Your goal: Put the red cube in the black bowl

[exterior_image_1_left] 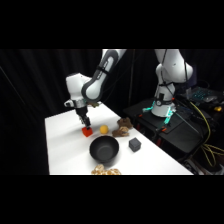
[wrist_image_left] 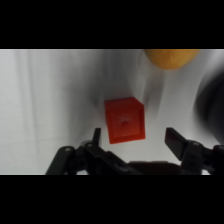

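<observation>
The red cube (exterior_image_1_left: 87, 132) rests on the white table (exterior_image_1_left: 62, 150), left of a yellow ball (exterior_image_1_left: 103, 129). In the wrist view the red cube (wrist_image_left: 125, 120) lies just beyond my gripper (wrist_image_left: 134, 137), which is open, one finger to each side of the cube's near edge and neither touching it. From the side, my gripper (exterior_image_1_left: 85, 122) hangs directly above the cube, close to it. The black bowl (exterior_image_1_left: 104, 149) stands nearer the table's front, to the right of the cube, with nothing inside; its blurred dark rim (wrist_image_left: 212, 102) shows at the wrist view's right edge.
A dark grey cube (exterior_image_1_left: 134, 145) sits right of the bowl. A brown lumpy object (exterior_image_1_left: 122, 128) lies behind it next to the yellow ball (wrist_image_left: 169, 57). Tan pieces (exterior_image_1_left: 106, 171) lie at the front edge. A black stand with cables (exterior_image_1_left: 170, 125) flanks the table's right.
</observation>
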Controlling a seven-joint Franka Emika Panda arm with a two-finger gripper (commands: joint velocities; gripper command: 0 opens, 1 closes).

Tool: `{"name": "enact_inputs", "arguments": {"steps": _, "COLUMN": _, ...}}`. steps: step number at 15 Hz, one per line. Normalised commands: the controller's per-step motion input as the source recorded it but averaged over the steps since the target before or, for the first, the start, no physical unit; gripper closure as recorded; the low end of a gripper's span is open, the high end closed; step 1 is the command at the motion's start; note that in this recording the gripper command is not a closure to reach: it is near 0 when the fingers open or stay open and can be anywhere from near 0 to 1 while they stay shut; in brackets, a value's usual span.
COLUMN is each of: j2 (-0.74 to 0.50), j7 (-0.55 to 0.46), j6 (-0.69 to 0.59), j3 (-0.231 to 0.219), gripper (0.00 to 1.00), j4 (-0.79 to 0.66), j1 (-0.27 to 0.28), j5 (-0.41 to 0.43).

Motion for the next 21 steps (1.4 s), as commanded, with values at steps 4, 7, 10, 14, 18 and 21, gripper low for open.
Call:
{"name": "enact_inputs", "arguments": {"steps": 4, "j2": 0.20, "j7": -0.23, "j6": 0.07, "j3": 0.084, "gripper": 0.00, "j4": 0.17, "j1": -0.112, "j5": 0.096}}
{"name": "enact_inputs", "arguments": {"steps": 7, "j2": 0.22, "j7": -0.21, "j6": 0.04, "j3": 0.081, "gripper": 0.00, "j4": 0.24, "j1": -0.119, "j5": 0.079}}
{"name": "enact_inputs", "arguments": {"steps": 10, "j2": 0.19, "j7": -0.12, "j6": 0.07, "j3": 0.071, "gripper": 1.00, "j4": 0.25, "j1": -0.068, "j5": 0.063}}
{"name": "enact_inputs", "arguments": {"steps": 14, "j2": 0.02, "j7": -0.01, "j6": -0.01, "j3": 0.039, "gripper": 1.00, "j4": 0.12, "j1": -0.001, "j5": 0.026}}
{"name": "enact_inputs", "arguments": {"steps": 18, "j2": -0.27, "j7": 0.12, "j6": -0.08, "j3": -0.022, "gripper": 1.00, "j4": -0.12, "j1": 0.076, "j5": -0.009}}
{"name": "enact_inputs", "arguments": {"steps": 21, "j2": -0.54, "j7": 0.23, "j6": -0.22, "j3": -0.110, "gripper": 1.00, "j4": -0.30, "j1": 0.172, "j5": -0.073}}
